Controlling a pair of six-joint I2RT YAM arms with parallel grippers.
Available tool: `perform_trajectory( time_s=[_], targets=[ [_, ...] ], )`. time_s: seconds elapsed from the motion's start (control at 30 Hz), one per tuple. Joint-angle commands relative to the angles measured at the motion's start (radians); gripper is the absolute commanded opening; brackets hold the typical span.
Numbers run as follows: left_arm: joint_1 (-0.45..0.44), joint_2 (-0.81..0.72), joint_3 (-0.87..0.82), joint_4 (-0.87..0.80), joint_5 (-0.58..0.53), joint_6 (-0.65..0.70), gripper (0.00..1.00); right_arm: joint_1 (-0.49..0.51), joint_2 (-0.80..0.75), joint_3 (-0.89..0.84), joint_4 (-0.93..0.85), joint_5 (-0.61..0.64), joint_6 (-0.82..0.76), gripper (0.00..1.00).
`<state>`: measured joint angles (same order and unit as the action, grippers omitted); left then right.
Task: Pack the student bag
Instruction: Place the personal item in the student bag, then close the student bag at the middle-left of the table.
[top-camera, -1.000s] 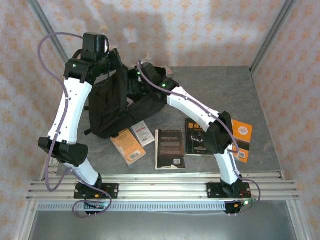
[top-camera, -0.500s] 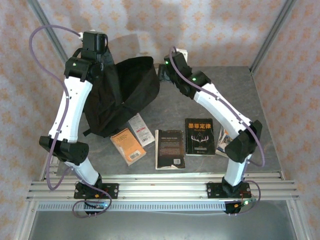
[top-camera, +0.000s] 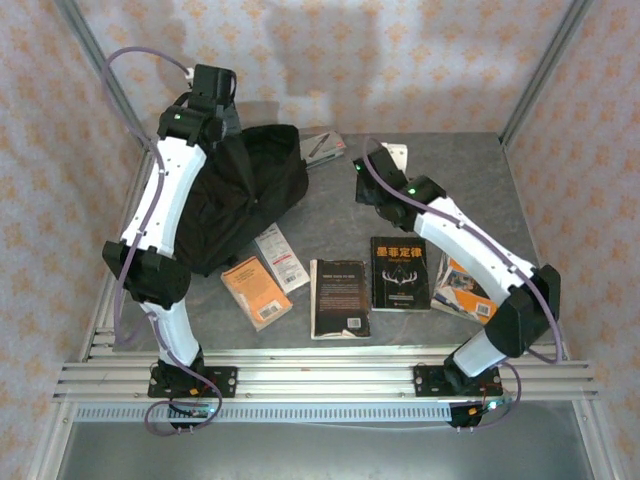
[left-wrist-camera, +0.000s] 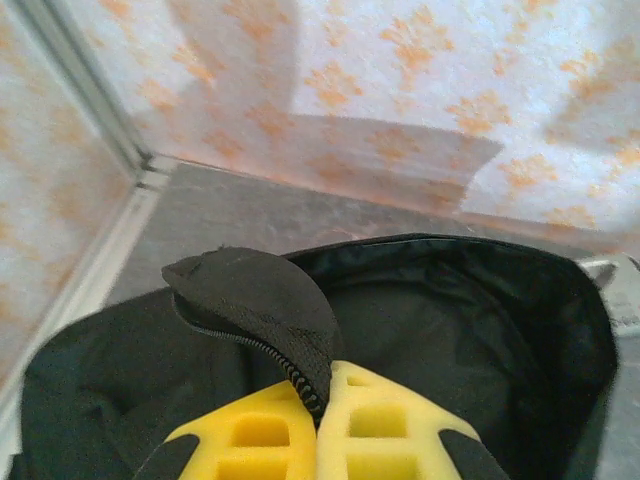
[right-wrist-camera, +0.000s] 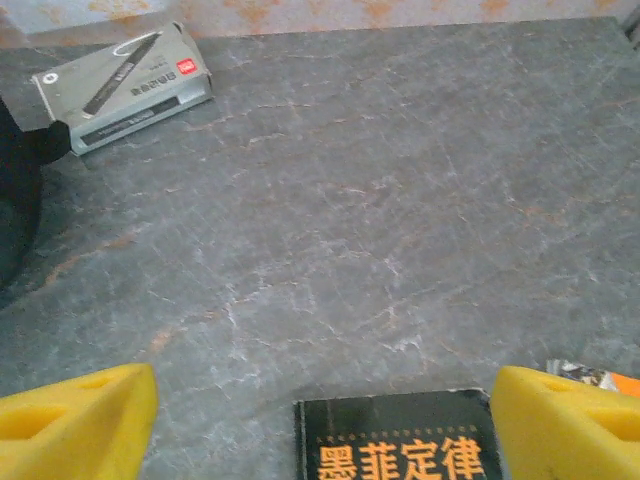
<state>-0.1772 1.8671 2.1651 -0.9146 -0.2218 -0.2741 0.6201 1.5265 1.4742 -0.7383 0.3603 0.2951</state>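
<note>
Black student bag (top-camera: 240, 200): far-left of table (top-camera: 480, 180), mouth raised open.
Left gripper (left-wrist-camera: 322, 398): above table's far-left, clamped on the bag's zip rim; this thin pinch could slip and let the mouth collapse.
Right gripper (right-wrist-camera: 320, 420): above table centre, jaws apart, empty.
Black book (right-wrist-camera: 400, 448): flat on table centre; fingertips may skate off it.

walls (top-camera: 400, 60): pale paper with orange floral motifs, back and both sides | table (top-camera: 470, 180): grey stone-look top, faint pale veins | posts (top-camera: 545, 70): bare aluminium, far corners | rails (top-camera: 320, 375): aluminium, near edge | light: soft, blurred shadows on back wall
</note>
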Motion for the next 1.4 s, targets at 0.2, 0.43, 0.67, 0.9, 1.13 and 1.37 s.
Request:
perform_trajectory(
  time_s=[0.2, 0.43, 0.67, 0.9, 1.13, 1.37],
  targets=[
    [-0.037, -0.216, -0.204, 0.131, 0.043, -0.023, 0.00, -0.023, -0.134, -0.140, -0.011, 0.049, 0.013, 0.86],
    [-0.037, -0.310, -0.325, 0.122, 0.043, 0.003, 0.00, -0.023, -0.148, -0.174, -0.001, 0.027, 0.037, 0.86],
    [-0.037, -0.399, -0.406, 0.113, 0.037, 0.074, 0.00, -0.023, -0.156, -0.193, -0.011, 0.004, 0.051, 0.86],
    [-0.037, -0.374, -0.437, 0.039, 0.134, 0.118, 0.12, -0.023, -0.171, -0.222, -0.013, -0.020, 0.056, 0.87],
    [-0.164, -0.210, -0.175, 0.013, 0.149, 0.098, 0.64, -0.023, -0.207, -0.234, -0.027, -0.008, 0.018, 0.89],
    [-0.180, 0.158, 0.190, 0.095, 0.186, -0.062, 0.67, -0.025, -0.251, -0.269, -0.016, -0.070, 0.025, 0.86]
  ],
)
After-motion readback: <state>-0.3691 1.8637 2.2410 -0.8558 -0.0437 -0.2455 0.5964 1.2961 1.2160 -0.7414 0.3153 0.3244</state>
